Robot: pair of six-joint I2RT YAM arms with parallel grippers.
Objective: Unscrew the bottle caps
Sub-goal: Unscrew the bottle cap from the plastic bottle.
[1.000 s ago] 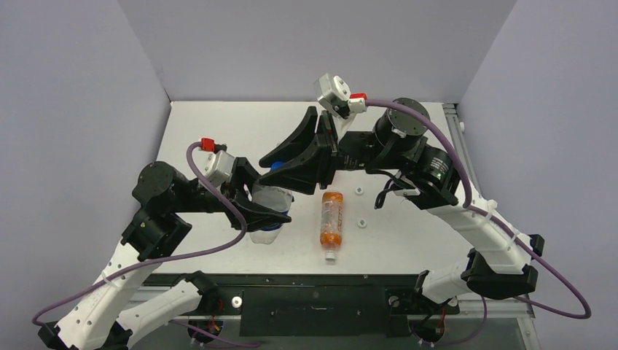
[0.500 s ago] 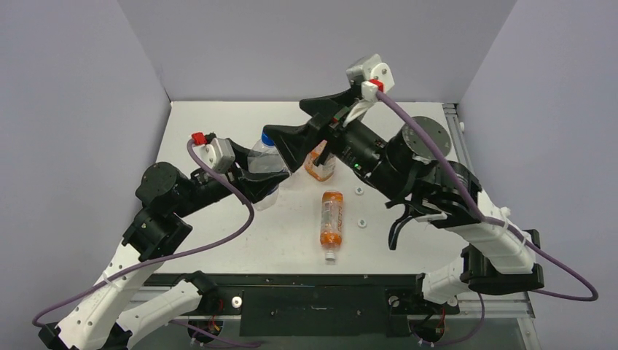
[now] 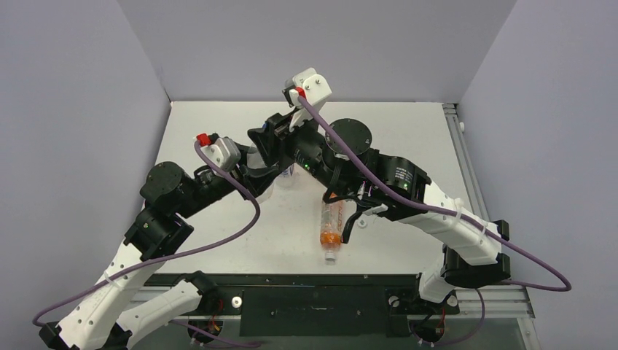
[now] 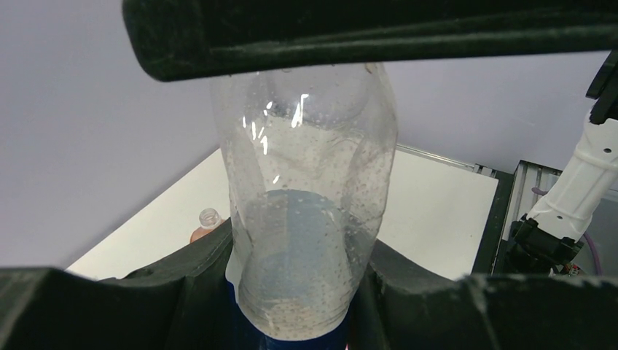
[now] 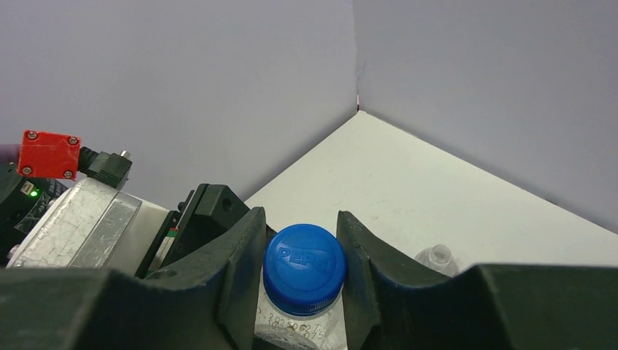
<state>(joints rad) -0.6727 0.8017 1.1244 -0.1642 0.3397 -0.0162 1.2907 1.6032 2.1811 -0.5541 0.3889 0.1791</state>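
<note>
The work sits at the upper middle of the top view, where both arms meet over one bottle. In the left wrist view the left gripper [image 4: 295, 292] is pinched on the lower body of the clear bottle [image 4: 306, 168], a finger pressed against each side, holding it up off the table [image 3: 408, 131]. In the right wrist view the right gripper [image 5: 302, 235] is closed on the blue cap [image 5: 304, 264], which fills the lower centre of the frame with a finger touching either side. The cap looks fully seated on its neck, so this one seems gripped but not yet turned off. At the lower left of the left wrist view stands an open-necked bottle [image 4: 209, 217] with an orange body and no cap, so at least one bottle looks finished. In the lower centre of the top view the slim orange bottle [image 3: 331, 222] lies on its side, its white cap [image 3: 330, 255] apparently on, so it is left to do. Another clear bottle and a loose white cap can be made out by the arms.
</note>
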